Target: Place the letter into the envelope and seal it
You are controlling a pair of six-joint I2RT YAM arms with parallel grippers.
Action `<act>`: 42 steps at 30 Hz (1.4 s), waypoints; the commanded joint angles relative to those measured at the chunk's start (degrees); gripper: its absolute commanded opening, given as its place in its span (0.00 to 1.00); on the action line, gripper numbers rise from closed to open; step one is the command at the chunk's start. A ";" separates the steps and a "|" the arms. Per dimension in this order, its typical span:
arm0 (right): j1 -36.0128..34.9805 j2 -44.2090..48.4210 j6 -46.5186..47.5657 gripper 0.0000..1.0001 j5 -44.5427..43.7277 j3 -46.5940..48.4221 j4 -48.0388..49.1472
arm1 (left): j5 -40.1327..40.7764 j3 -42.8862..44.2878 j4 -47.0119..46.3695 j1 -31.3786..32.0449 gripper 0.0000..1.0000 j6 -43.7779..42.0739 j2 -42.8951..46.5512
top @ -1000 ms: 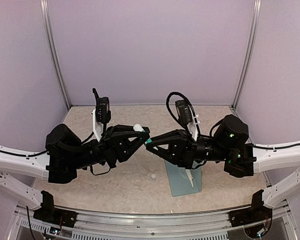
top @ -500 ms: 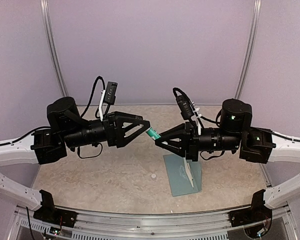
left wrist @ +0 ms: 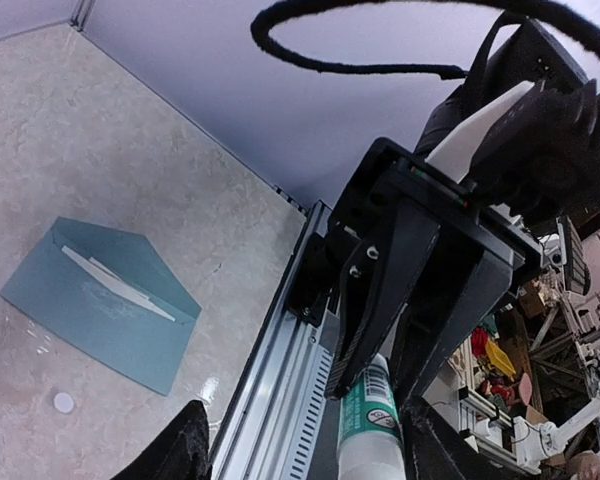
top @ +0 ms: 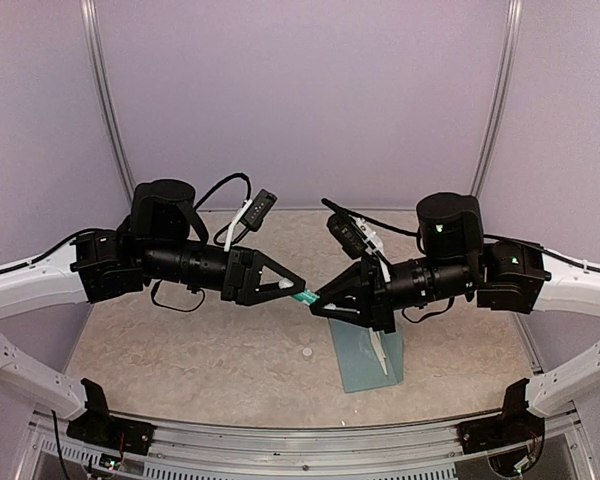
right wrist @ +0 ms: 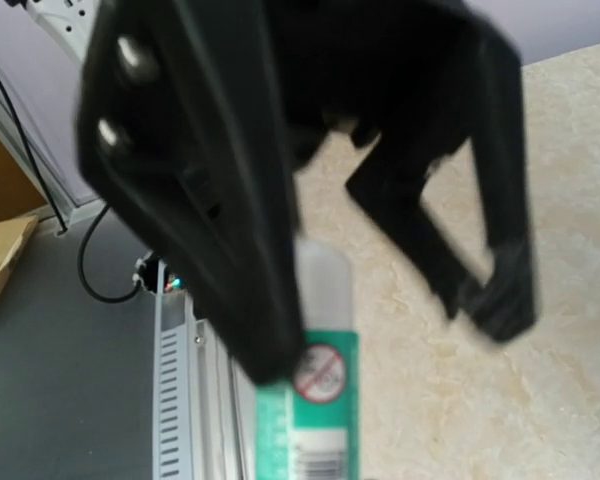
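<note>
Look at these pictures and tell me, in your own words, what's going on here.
Two robot arms meet in mid-air over the table. The right gripper is shut on a green-and-white glue stick and holds it out toward the left gripper, whose open fingers sit either side of the stick's white end. The teal envelope lies flat on the table below the right arm, touched by neither gripper. A small white round piece lies near it.
</note>
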State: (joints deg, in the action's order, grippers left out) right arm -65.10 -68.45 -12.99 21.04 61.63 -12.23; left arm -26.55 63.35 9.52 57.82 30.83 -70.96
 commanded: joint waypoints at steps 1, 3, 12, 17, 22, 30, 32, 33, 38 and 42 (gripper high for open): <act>0.33 -1.29 2.24 0.03 0.74 3.71 -3.88 | -5.17 1.51 2.42 -0.17 0.57 0.05 -1.11; 0.40 -1.83 2.60 0.03 0.69 4.41 -4.87 | -5.96 1.51 1.91 -0.18 0.55 0.23 -1.48; 0.40 -2.90 3.47 0.02 -0.30 5.73 -6.58 | -7.59 1.25 1.25 -0.17 0.25 0.24 -2.11; 0.41 -1.27 1.44 0.27 -3.05 3.23 -2.61 | -7.17 -0.61 -2.13 -0.17 0.05 1.19 -1.14; 0.41 4.59 -6.66 0.78 -5.68 -6.15 13.93 | -4.49 -9.25 -21.20 -0.17 0.02 5.98 3.10; 0.39 9.62 -19.91 0.81 -10.50 -19.14 39.35 | 2.56 -16.83 -39.49 0.66 0.03 8.29 7.11; 0.37 8.50 -21.15 0.79 -10.45 -19.29 40.74 | 2.66 -16.86 -40.23 1.03 0.03 8.36 6.85; 0.39 7.89 -21.45 0.78 -10.34 -19.15 41.20 | 2.56 -16.74 -40.39 1.25 0.03 8.29 6.44; 0.36 5.09 -22.30 0.68 -8.18 -17.88 44.13 | 2.48 -16.22 -40.28 2.23 0.03 7.94 5.23; 0.43 3.05 -22.67 0.57 -6.53 -16.40 45.43 | 2.34 -16.03 -40.53 2.68 0.03 7.84 4.55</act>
State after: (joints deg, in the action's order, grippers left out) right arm -65.06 -63.75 -34.22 12.49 43.09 28.67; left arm -24.73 46.87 -28.45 59.90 38.83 -65.67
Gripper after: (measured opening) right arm 0.606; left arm 0.147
